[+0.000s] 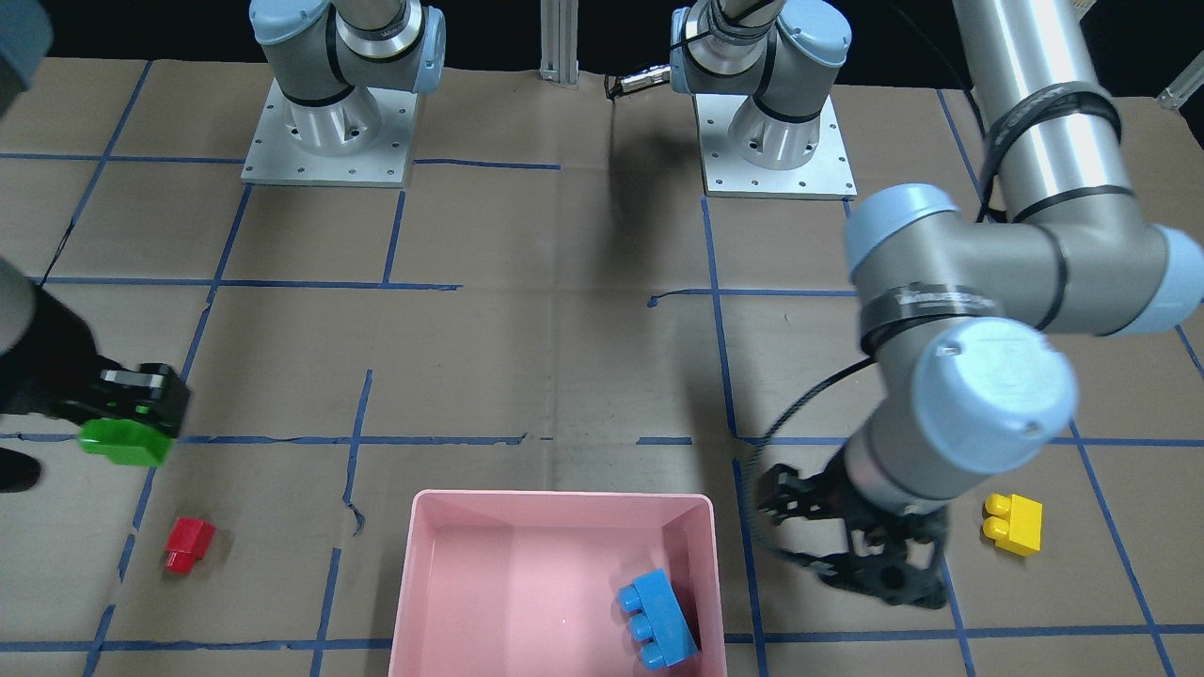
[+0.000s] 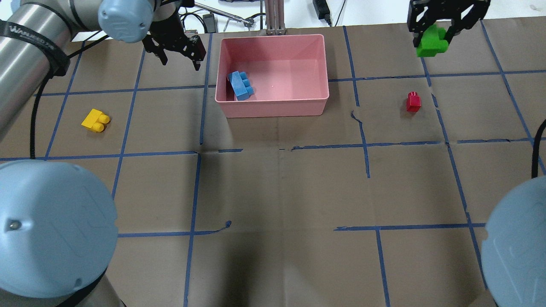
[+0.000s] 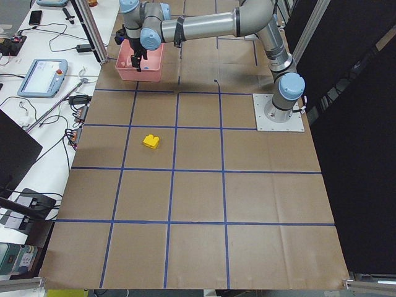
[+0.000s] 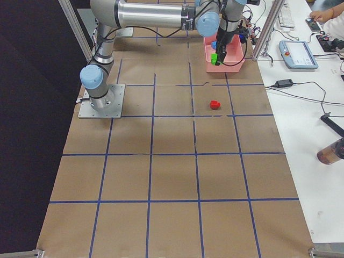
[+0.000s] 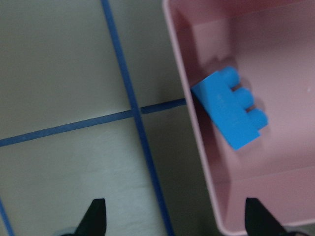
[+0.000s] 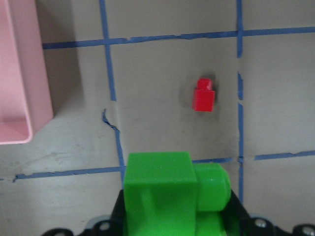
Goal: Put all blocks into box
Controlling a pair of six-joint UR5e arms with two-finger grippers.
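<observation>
Right gripper (image 2: 432,37), upper right in the overhead view, clamps the green two-stud plastic brick (image 2: 431,46). Left gripper (image 2: 180,62), upper left, is wide open and empty beside the pink plastic box (image 2: 273,110) containing the light blue three-stud brick (image 2: 240,85)

I have the large shallow pink plastic tray (image 2: 273,108) at the far middle of the paper-covered bench (image 2: 277,192), and the long light blue three-stud plastic brick (image 2: 240,85) lies inside it against the left wall. The yellow two-stud plastic brick (image 2: 95,121) lies well left of the tray and the tiny red one-stud plastic brick (image 2: 413,102) to its right. My left claw (image 2: 180,57) hangs spread just left of the tray, and my right claw (image 2: 433,39) grips the green two-stud plastic brick (image 2: 431,44) above the bench, beyond the red one.
</observation>
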